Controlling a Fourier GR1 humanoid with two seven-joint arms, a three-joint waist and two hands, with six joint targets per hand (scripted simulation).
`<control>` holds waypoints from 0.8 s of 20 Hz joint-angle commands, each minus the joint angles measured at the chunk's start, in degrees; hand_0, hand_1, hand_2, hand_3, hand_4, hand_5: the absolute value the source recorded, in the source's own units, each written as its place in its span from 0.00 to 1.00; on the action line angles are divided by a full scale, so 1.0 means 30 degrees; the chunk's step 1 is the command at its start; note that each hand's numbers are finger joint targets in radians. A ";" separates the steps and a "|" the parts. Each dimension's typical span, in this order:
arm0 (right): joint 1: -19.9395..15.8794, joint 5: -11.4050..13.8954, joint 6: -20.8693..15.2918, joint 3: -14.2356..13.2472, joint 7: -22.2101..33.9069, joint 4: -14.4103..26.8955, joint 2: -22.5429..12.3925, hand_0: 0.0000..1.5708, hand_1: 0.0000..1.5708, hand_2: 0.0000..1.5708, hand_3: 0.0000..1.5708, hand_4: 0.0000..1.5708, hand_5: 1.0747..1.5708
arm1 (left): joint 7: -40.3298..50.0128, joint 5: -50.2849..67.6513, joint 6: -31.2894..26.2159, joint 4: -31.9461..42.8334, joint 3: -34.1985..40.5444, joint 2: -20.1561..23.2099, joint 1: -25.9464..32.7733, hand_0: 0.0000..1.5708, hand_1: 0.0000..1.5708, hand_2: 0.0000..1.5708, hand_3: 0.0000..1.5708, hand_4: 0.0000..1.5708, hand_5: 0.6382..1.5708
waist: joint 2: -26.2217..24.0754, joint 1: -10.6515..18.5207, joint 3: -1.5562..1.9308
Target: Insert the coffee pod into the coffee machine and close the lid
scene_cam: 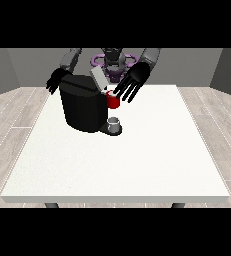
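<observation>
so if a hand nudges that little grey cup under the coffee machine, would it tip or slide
The grey cup looks short and squat, so it would probably slide rather than tip. It is small beside the black coffee machine, so likely light and easily displaced. It stands on the machine's dark base, so a push might send it off that edge onto the white table.

The black coffee machine (82, 107) blocks my reach toward the worktop's (137, 165) near part at the view's left, its raised lid (98, 77) and small cup (115, 124) crowding beside; elsewhere the white surface lies open.

black hands (135, 80), grey arms (149, 56), purple-trimmed grey torso (113, 62)
</observation>
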 commanded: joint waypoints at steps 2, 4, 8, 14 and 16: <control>-0.0519 0.0089 -0.0270 -0.0317 0.0090 0.0625 -0.0187 0.00 0.00 0.00 0.00 0.26 1.00 | -0.0018 -0.0167 -0.0696 -0.0248 -0.0152 -0.0004 -0.0175 0.00 0.00 0.00 0.00 0.00 1.00 | -0.0442 0.0684 -0.0009; 0.1185 -0.0351 0.0622 -0.0378 -0.0940 0.0842 -0.0303 0.00 0.00 0.00 0.00 0.23 1.00 | 0.0262 0.0303 -0.1337 -0.0041 0.0379 0.0290 0.0149 0.00 0.00 0.00 0.00 0.00 1.00 | -0.1012 0.0375 -0.0005; 0.1225 -0.0385 0.0182 -0.0185 0.0395 0.0000 -0.0069 0.00 0.00 0.00 0.00 0.24 1.00 | 0.0316 0.0048 -0.0121 -0.0323 0.0058 -0.1104 0.1671 0.00 0.00 0.00 0.00 0.00 1.00 | -0.2372 0.0655 -0.0014; 0.2297 -0.0924 0.0465 -0.0754 -0.0569 0.0483 -0.0050 0.00 0.00 0.00 0.00 0.27 1.00 | 0.0377 0.3354 0.0667 -0.0681 0.3041 -0.2761 0.2936 0.00 0.00 0.00 0.00 0.00 1.00 | -0.3528 0.1875 -0.0030; 0.2341 -0.0845 0.0072 -0.1176 0.0487 0.0965 -0.0476 0.00 0.00 0.00 0.00 0.24 1.00 | -0.0146 0.4650 0.0302 -0.1015 0.3535 -0.4366 0.3789 0.00 0.00 0.00 0.00 0.05 1.00 | -0.5080 0.3128 -0.0042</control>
